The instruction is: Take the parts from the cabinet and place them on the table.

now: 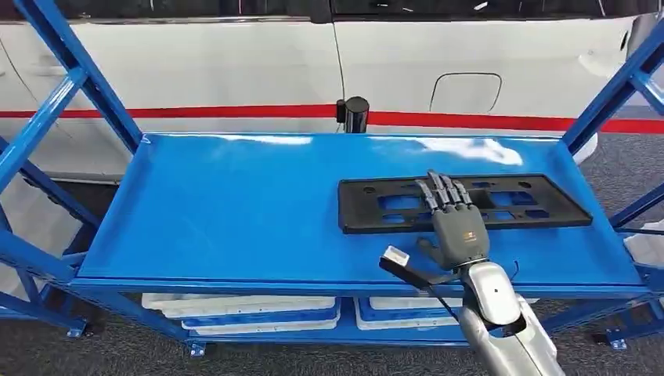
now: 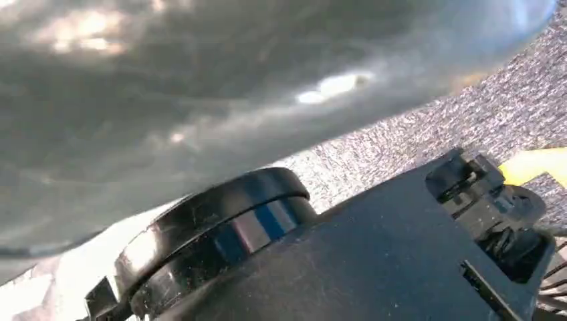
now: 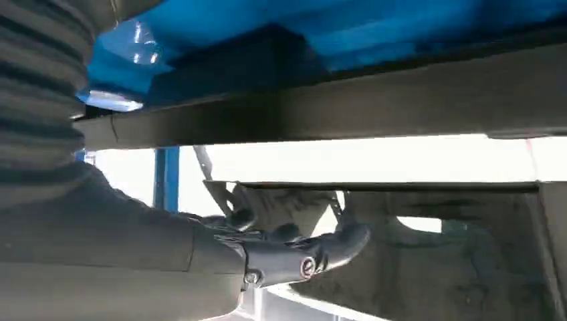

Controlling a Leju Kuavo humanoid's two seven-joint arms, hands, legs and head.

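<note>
Reaching over the blue shelf [image 1: 235, 211], I have my right hand [image 1: 454, 223] held palm down just above the black plate [image 1: 532, 202], fingers stretched flat over its near edge and not closed around anything. The plate lies flat on the right half of the shelf, long side running across, with several cut-out windows through which the blue shows. In the right wrist view my thumb [image 3: 314, 251] sits low against the car beyond, apart from the fingers.

I judge the plate to be a thin, stiff plastic moulding, light for its length and fairly slick on the painted metal. Lying flush, it offers no edge to get under from above, so I would expect to drag it toward the shelf lip until the near edge overhangs, then pinch that edge between thumb and fingers near the middle of its length so it doesn't tip. The thin bars between the windows look like the weakest places to grip.

My left hand I cannot tell about.
</note>
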